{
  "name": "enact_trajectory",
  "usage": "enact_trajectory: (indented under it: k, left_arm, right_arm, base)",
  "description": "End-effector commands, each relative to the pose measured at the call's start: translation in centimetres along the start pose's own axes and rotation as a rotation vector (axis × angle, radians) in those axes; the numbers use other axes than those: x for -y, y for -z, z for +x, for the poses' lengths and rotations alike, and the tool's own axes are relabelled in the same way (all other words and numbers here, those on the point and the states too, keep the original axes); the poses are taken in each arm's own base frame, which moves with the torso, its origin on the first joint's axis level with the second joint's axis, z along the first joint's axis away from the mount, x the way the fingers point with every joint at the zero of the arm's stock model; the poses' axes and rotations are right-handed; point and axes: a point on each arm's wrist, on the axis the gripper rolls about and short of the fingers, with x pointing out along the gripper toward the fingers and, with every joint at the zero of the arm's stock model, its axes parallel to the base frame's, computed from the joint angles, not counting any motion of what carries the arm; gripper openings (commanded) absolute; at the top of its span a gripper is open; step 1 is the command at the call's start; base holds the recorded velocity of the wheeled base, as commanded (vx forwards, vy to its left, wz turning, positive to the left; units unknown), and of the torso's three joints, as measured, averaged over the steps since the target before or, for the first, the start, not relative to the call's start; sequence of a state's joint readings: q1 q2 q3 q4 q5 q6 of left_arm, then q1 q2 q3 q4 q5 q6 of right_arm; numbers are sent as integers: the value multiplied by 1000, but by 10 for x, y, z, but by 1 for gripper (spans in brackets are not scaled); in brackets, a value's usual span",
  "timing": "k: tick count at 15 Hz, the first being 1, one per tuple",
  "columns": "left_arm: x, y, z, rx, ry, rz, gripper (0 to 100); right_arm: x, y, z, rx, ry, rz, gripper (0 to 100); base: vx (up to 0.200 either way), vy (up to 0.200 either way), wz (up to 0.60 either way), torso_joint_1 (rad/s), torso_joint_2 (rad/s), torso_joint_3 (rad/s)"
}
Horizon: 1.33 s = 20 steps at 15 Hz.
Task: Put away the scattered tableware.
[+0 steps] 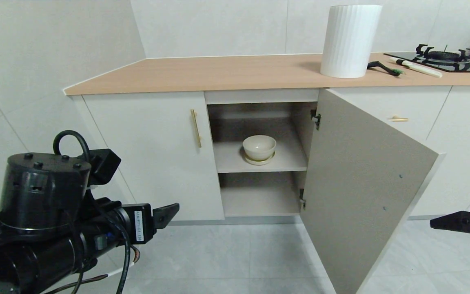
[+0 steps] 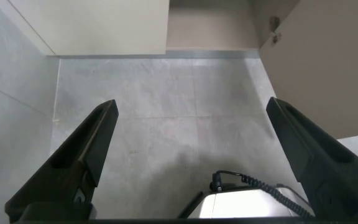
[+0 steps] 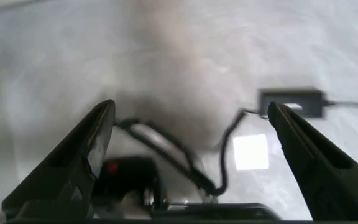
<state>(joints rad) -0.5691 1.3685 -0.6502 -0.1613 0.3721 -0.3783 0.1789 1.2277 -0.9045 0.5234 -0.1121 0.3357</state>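
A cream bowl rests on a small plate on the middle shelf of the open cabinet. The cabinet door swings out to the right. My left gripper hangs low at the left, over the tiled floor in front of the closed door, open and holding nothing. My right gripper sits low at the right edge, beyond the open door, also open and holding nothing, above the floor.
On the wooden counter stand a tall white ribbed container, a dark-handled tool, a pale stick and a gas hob. A closed door with a gold handle is left of the opening. A black box with cable lies on the floor.
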Motion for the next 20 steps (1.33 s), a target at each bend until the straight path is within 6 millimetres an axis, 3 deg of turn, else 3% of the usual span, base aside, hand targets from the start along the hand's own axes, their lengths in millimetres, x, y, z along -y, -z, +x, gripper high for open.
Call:
enact_trajectory:
  k: [1,4,8,13,18,20]
  left_arm:
    - [0,0,0,-1,-1,0,100]
    - [0,0,0,0,-1,-1,100]
    - [0,0,0,1,-2,-1,100]
    - [0,-1,0,4,-1,-3,100]
    - [0,-2,0,11,-2,-10,100]
    - [-1,-3,0,14,-5,-12,100]
  right_arm:
    - [17,-12,16,-16,90,55,100]
    - [35,-29,35,31,155,142,100]
    - [35,-42,64,90,136,225,100]
    - [36,-45,104,120,122,269,100]
    - [-1,-46,127,137,16,172,100]
    - [-30,-48,133,150,-64,100,100]
  base:
    - [0,0,0,0,0,0]
    - [0,0,0,0,0,0]
    - [0,0,0,0,0,0]
    - [0,0,0,0,0,0]
    - [0,0,0,0,0,0]
    - [0,0,0,0,0,0]
